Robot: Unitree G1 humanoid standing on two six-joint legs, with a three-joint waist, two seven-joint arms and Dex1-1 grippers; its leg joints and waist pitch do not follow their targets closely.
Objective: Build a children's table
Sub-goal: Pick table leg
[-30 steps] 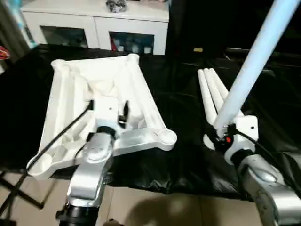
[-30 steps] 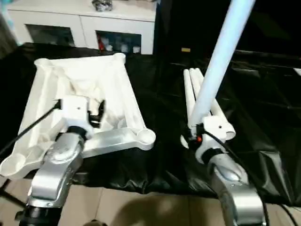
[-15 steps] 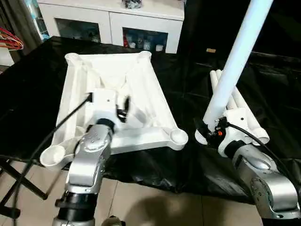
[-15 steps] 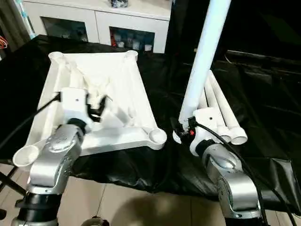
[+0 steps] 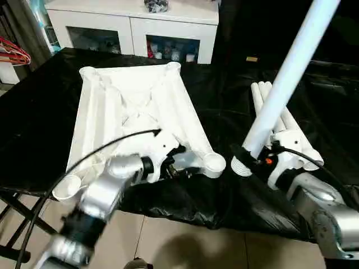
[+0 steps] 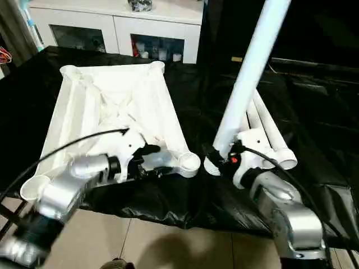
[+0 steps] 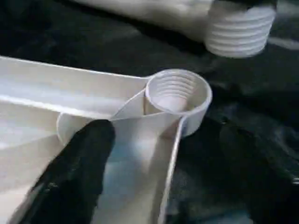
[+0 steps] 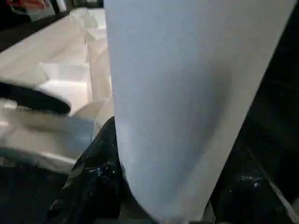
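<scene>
The right gripper (image 5: 259, 159) is pinching a leg (image 5: 286, 75) near its threaded end, holding it upright just beside the upside-down tabletop (image 5: 132, 109). The left gripper (image 5: 175, 163) is spreading by the near corner socket (image 5: 213, 163). Leg-fitting step, I reckon: thread needs lining up over that socket next.

Upturned tabletop (image 5: 132, 112) — raised leg (image 5: 286, 78) in right hand (image 5: 259, 159)

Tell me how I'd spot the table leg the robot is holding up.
Find the big black-sheeted table with the white tabletop lying underside up. To its right lie three white legs flat in a bunch. The held leg alone stands up, slanting, its threaded end low, gripped by the right fingers.
</scene>
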